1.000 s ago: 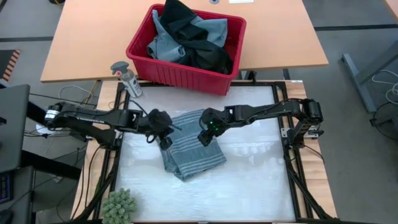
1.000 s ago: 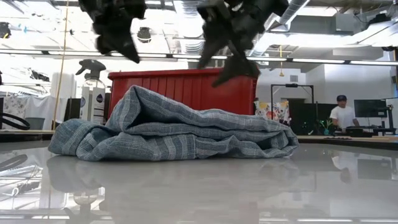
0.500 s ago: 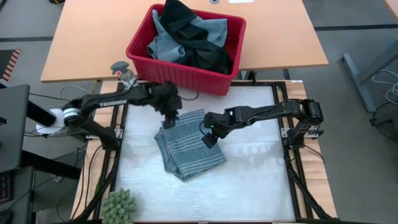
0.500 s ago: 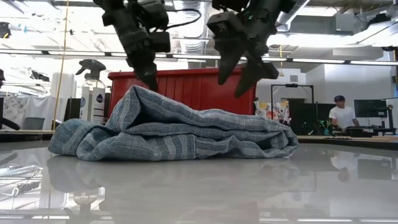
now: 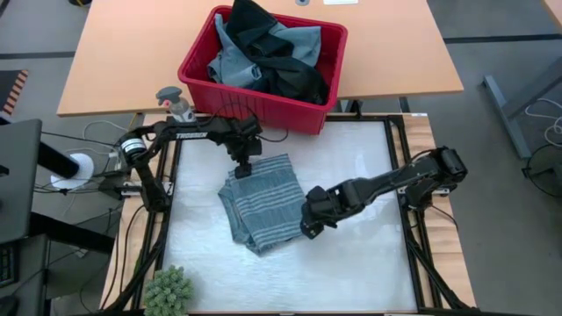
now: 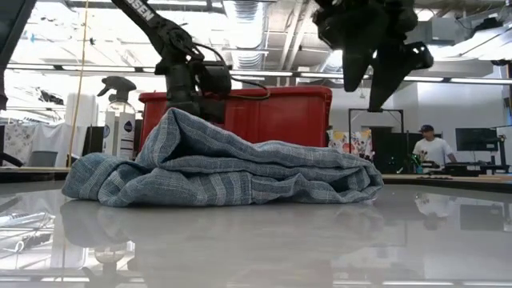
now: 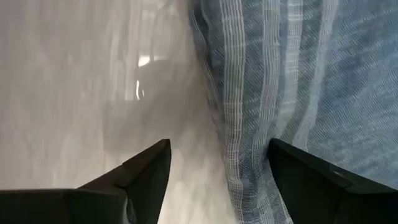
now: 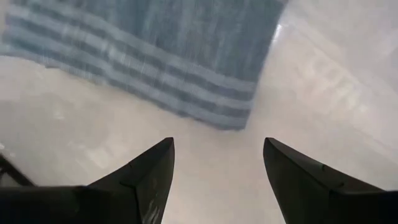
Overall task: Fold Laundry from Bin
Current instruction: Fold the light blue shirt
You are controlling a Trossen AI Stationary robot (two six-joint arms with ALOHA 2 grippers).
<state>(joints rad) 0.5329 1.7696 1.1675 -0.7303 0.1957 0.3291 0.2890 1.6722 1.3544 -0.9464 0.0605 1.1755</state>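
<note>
- Left gripper [image 5: 243, 168] fingers spread wide, holding nothing, over the far edge of the folded grey-blue striped garment [image 5: 263, 202]
- Right gripper [image 5: 309, 228] wide open and empty, beside the garment's right edge
- Garment lies on the white table [image 5: 351, 263], near the red bin [image 5: 255, 101] of laundry [image 5: 268, 57]

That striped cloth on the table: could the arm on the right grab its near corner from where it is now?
Probably yes. The right pincer hangs open just off the striped cloth, near its corner, with only bare table between them. The left pincer is at the cloth's far edge, out of the way.
</note>
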